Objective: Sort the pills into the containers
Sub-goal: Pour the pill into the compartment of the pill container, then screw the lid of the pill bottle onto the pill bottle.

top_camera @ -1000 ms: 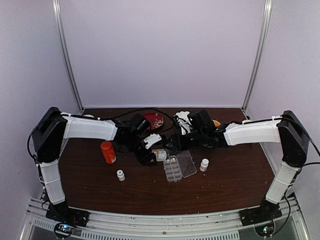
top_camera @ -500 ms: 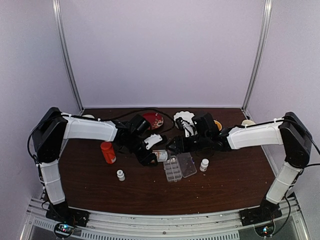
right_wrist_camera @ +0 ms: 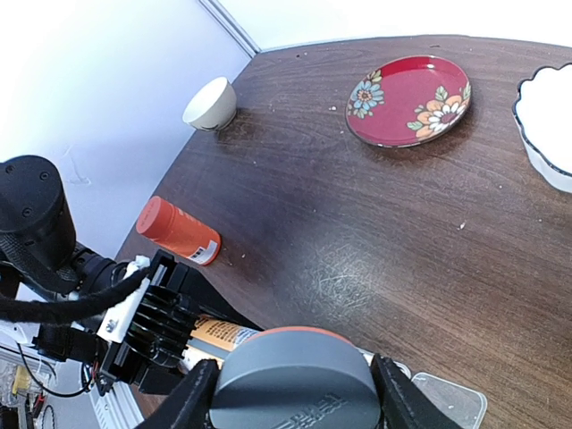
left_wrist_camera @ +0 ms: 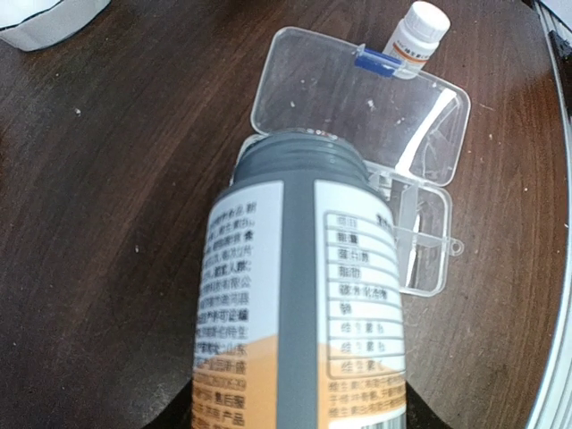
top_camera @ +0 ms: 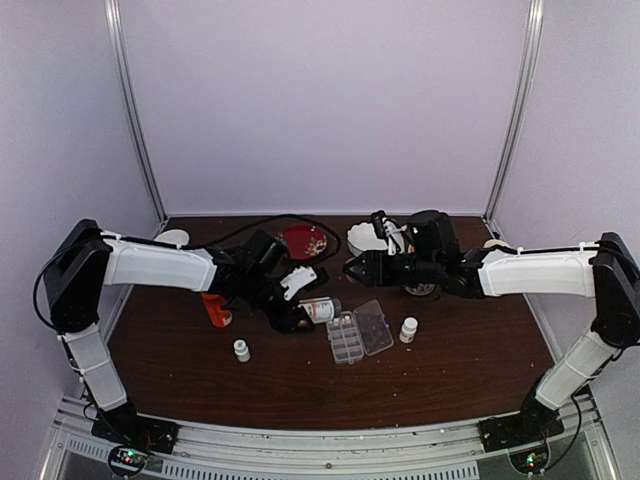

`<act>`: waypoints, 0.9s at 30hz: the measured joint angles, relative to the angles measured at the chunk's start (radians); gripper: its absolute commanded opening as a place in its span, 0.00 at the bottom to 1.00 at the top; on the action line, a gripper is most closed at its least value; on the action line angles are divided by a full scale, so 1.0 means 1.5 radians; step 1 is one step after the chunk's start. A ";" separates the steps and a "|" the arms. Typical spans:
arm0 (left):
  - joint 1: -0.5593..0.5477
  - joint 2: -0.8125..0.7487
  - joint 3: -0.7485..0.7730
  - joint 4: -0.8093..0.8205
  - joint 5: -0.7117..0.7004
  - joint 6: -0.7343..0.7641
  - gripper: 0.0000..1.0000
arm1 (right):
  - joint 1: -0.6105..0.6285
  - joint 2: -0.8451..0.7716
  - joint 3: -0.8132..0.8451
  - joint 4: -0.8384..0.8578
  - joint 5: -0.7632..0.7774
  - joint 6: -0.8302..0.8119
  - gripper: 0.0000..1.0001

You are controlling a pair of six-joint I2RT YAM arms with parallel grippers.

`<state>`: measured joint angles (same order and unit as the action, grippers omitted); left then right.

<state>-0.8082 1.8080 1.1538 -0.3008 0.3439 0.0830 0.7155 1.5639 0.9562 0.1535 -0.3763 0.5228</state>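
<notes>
- Step in hand: pouring stage of the sort; source bottle uncapped and brought to the box, white pills already in its far cells.
- Left gripper [top_camera: 299, 301]: clamped around the grey bottle [left_wrist_camera: 304, 295] with the orange label; bottle tipped low, its threaded open mouth pointing at the pill box [left_wrist_camera: 420, 237] and overlapping the box's near edge in the left wrist view.
- Right gripper [top_camera: 358, 268]: closed on the grey cap [right_wrist_camera: 295, 380], held in the air, up and away from the box.
- Pill box: lying open on the table [top_camera: 450, 370], hinged clear lid [left_wrist_camera: 357, 98] folded flat behind the cells [left_wrist_camera: 427, 253]; small white bottle [left_wrist_camera: 418, 27] just beyond the lid.
- Pills: white ones in the box's far cells; a few pale specks on the lid too small to name; remainder judged to be inside the grey bottle.
- Next move, as judged: slow, slight further tilt with the mouth centred over one cell; risk of a rush of tablets spilling across dividers or onto the lid; cap best kept aside until dosing ends.
- Bystanders: orange-red bottle [top_camera: 215, 308] left of the work.
</notes>
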 measured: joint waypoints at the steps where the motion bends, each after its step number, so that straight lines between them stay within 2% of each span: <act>1: 0.002 -0.007 -0.015 0.015 0.008 -0.004 0.00 | -0.001 -0.003 -0.001 0.000 -0.001 0.000 0.00; 8: 0.015 -0.065 -0.085 0.095 0.053 -0.026 0.00 | -0.006 -0.042 -0.001 -0.001 -0.063 -0.010 0.00; 22: 0.022 -0.207 -0.176 0.351 0.143 -0.080 0.00 | -0.008 -0.161 0.068 -0.081 -0.248 -0.087 0.00; 27: 0.022 -0.266 -0.189 0.441 0.168 -0.097 0.00 | -0.010 -0.207 0.079 -0.094 -0.279 -0.092 0.00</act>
<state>-0.7757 1.4090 0.8700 0.3607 0.5957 -0.0624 0.7006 1.2537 1.0744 0.0124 -0.7952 0.3855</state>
